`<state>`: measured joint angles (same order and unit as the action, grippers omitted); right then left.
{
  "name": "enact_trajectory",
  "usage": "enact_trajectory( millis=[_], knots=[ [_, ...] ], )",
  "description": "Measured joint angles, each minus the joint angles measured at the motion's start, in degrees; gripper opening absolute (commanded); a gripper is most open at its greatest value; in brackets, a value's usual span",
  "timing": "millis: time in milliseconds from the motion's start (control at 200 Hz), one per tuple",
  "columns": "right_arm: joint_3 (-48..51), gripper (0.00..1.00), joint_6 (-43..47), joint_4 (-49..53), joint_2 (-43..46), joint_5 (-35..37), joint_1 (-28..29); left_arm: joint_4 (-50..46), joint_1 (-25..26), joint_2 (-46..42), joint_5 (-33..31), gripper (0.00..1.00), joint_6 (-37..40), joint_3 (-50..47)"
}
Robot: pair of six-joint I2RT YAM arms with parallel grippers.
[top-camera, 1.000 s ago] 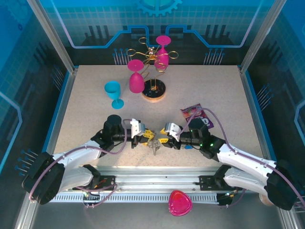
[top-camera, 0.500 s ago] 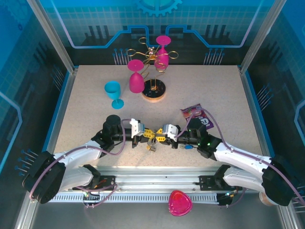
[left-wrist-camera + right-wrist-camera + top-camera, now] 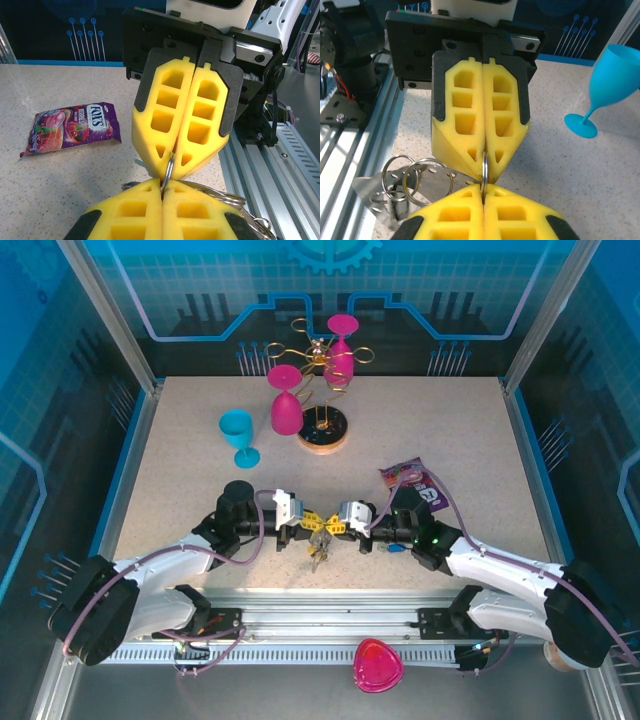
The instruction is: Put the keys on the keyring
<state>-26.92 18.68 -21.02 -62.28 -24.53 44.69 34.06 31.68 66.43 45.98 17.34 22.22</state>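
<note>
Near the table's front edge my left gripper [image 3: 312, 522] and right gripper [image 3: 331, 524] meet tip to tip. Both are shut on the same thin silver keyring [image 3: 169, 171], which stands edge-on between the two pairs of yellow pads [image 3: 484, 167]. In the left wrist view my left gripper [image 3: 164, 186] pinches the ring from below and the right one from above. In the right wrist view my right gripper [image 3: 483, 188] does the same from its side. Flat silver keys [image 3: 427, 182] with small split rings hang to the left, and a small silvery bunch of keys [image 3: 318, 551] dangles under the fingertips.
A purple sweets packet [image 3: 415, 483] lies right of the grippers. A blue goblet [image 3: 238, 435] and a gold wire rack [image 3: 322, 390] with pink glasses stand at the back. A small blue piece [image 3: 396, 548] lies under the right arm. The aluminium rail [image 3: 285, 165] runs along the near edge.
My right gripper has moved left up to the left gripper's tips and closed on the ring. The hanging keys have shifted slightly. The left gripper has stayed shut and in place.
</note>
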Motion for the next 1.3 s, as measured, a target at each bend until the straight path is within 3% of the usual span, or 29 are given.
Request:
enact_trajectory(
  millis=[140,310,860,1301],
  knots=[
    [-0.44,0.0,0.79,1.84,-0.02,0.04,0.02,-1.25,0.11,0.0,-0.33,0.14,1.2,0.0],
    [-4.83,0.0,3.3,10.56,-0.9,0.7,0.09,-6.4,0.42,-0.59,-2.67,0.19,3.87,0.5],
    [-25.42,0.0,11.56,41.44,-9.03,9.01,4.0,-16.24,0.48,-3.69,-5.7,0.23,9.75,2.82],
    [-30.84,0.0,14.01,50.05,-11.39,10.88,5.29,-17.75,0.48,-5.51,-7.19,0.22,10.21,2.82]
  ],
)
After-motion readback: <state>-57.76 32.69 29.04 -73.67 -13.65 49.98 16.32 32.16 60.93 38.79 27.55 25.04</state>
